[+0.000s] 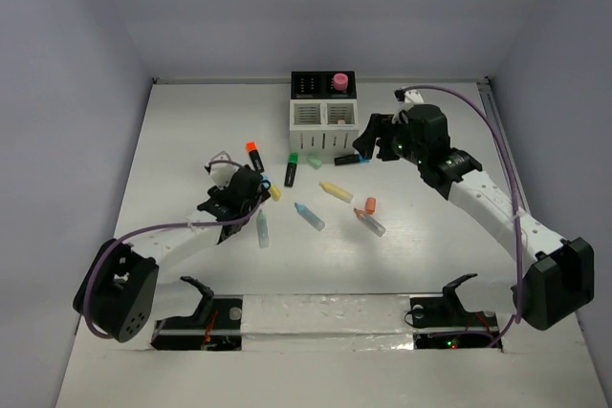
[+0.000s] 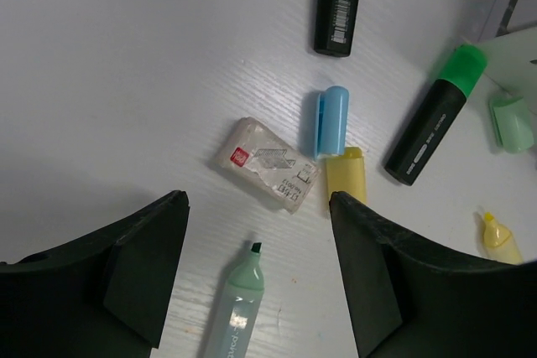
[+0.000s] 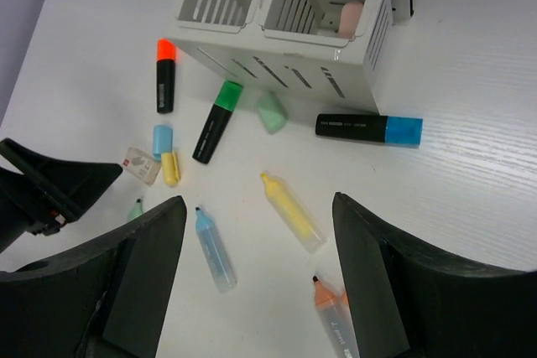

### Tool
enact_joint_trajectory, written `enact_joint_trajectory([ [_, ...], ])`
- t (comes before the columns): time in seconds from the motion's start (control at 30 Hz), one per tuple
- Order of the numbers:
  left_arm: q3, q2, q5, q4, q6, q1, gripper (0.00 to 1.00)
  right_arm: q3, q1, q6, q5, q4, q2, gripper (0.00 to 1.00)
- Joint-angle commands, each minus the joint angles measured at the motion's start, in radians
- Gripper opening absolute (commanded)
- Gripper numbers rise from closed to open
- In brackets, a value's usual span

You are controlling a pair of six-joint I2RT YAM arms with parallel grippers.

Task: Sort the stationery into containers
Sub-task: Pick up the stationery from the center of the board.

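My left gripper (image 2: 256, 228) hangs open low over the table, its fingers either side of an uncapped green highlighter (image 2: 233, 312) without touching it. Just beyond lie a wrapped eraser (image 2: 267, 163), a blue cap (image 2: 330, 119) and a yellow cap (image 2: 346, 175). The right gripper (image 3: 258, 203) is open and empty above a yellow highlighter (image 3: 291, 211), a blue highlighter (image 3: 214, 251) and an orange highlighter (image 3: 336, 320). The organizer (image 1: 323, 114) stands at the back, with a pink item (image 1: 338, 80) in a black compartment and another pink item (image 3: 351, 18) in a white one.
Black markers lie near the organizer: an orange-capped marker (image 1: 253, 154), a green-capped marker (image 1: 291, 169) and a blue-capped marker (image 3: 369, 129). A loose green cap (image 3: 272, 112) lies among them, and an orange cap (image 1: 370, 204) beside the orange highlighter. Grey walls close in the table's left, back and right.
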Motion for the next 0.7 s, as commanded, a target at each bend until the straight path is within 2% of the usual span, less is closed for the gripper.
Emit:
enact_joint_trajectory([
  [0.0,0.069,0.044,-0.022,0.023,0.037,0.007,0.65,-0.011,0.011,0.001,-0.026,0.054,-0.045,0.76],
  [0.23,0.141,0.137,0.028,-0.014,0.135,0.007,0.66,-0.017,0.011,0.002,-0.036,0.070,-0.049,0.76],
  [0.37,0.151,0.135,0.044,-0.049,0.201,0.007,0.73,-0.022,0.011,0.004,-0.027,0.077,-0.049,0.76],
  [0.67,0.195,0.196,0.080,-0.125,0.300,0.007,0.72,-0.029,0.011,0.007,-0.026,0.092,-0.046,0.76],
])
